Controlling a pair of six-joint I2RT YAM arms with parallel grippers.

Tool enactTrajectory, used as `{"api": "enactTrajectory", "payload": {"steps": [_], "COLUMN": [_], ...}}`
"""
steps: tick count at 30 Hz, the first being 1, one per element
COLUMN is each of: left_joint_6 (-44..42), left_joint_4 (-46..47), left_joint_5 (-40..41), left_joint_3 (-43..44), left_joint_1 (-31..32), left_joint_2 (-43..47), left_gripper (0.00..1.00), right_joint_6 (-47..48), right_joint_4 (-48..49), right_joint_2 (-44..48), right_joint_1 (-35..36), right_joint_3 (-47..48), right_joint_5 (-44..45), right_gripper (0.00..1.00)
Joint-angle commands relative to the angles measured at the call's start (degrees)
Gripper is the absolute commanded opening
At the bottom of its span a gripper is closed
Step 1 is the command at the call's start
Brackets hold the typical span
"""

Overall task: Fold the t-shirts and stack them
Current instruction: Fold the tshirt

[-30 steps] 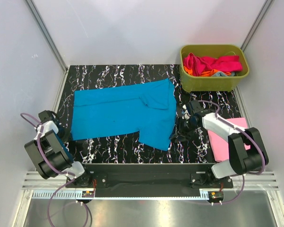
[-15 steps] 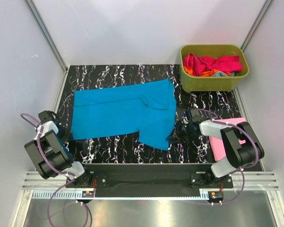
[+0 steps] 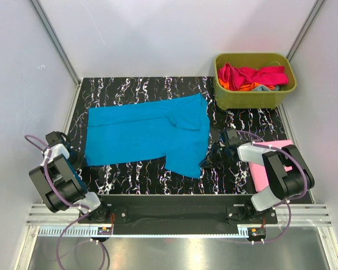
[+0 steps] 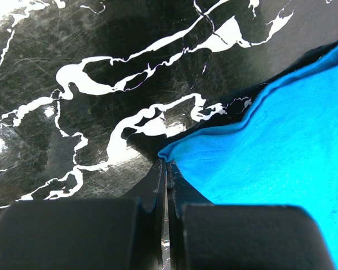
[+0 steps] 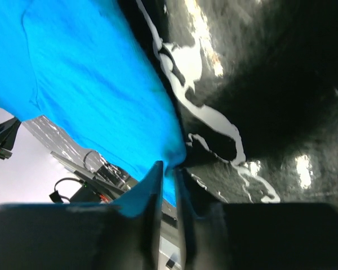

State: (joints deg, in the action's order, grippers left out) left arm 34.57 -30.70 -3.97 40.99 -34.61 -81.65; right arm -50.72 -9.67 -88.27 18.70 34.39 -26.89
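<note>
Shirts are the job here. One blue shirt lies spread flat on the black table with white squiggles. The left gripper has its fingers pressed tight together, pinching the shirt's near left corner. The right gripper pinches the shirt's near right edge, with cloth between its fingers. A pink shirt lies folded near the right side, partly hidden under the right arm. Far back on the right stands a green tub holding a magenta shirt and an orange shirt.
</note>
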Motion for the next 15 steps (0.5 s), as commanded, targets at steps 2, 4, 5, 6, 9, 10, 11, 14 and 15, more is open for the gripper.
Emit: {"api": "enactTrajectory", "payload": {"steps": [2,4,5,6,9,10,11,14,15], "left_joint_6": [-0.2,-0.3,-0.3,-0.2,-0.3,-0.4,-0.4,-0.4,-0.6], "left_joint_4": [1.4,1.3,1.3,1.3,0.9,0.2,-0.3,-3.4,-4.3], "left_joint_5": [-0.8,-0.8,-0.8,-0.9,-1.4,-1.4,-1.0,0.7,1.5], "left_joint_3": [-0.3,-0.4,-0.6,-0.6,-1.1,-1.2,-1.2,-1.3,-1.5], "left_joint_1": [-0.1,0.0,0.0,0.0,-0.1,0.0,0.0,0.0,-0.1], "left_joint_2": [-1.5,-1.3,-1.3,-1.2,-1.5,-1.4,-1.4,-0.4,1.0], "left_gripper": [0.0,0.0,0.0,0.0,0.0,0.0,0.0,0.0,0.0], "right_joint_6": [1.4,2.0,2.9,3.4,5.5,6.2,6.2,7.1,7.4], "right_joint_4": [-1.8,-1.4,-1.2,-1.0,-1.0,-1.1,-2.1,-6.2,-7.6], "right_joint_2": [-2.7,-2.4,-2.3,-1.8,0.5,1.5,4.1,9.8,11.1], "right_joint_1": [-0.1,-0.1,-0.1,-0.1,-0.1,-0.1,-0.1,-0.1,-0.1], "right_joint_3": [-0.8,-1.0,-1.0,-0.9,-1.5,-2.5,-3.1,-4.9,-5.0], "right_joint_5": [9.1,9.1,8.4,8.0,6.2,5.4,5.3,5.4,5.4], "right_gripper": [0.12,0.03,0.0,0.0,0.0,0.0,0.0,0.0,0.0]}}
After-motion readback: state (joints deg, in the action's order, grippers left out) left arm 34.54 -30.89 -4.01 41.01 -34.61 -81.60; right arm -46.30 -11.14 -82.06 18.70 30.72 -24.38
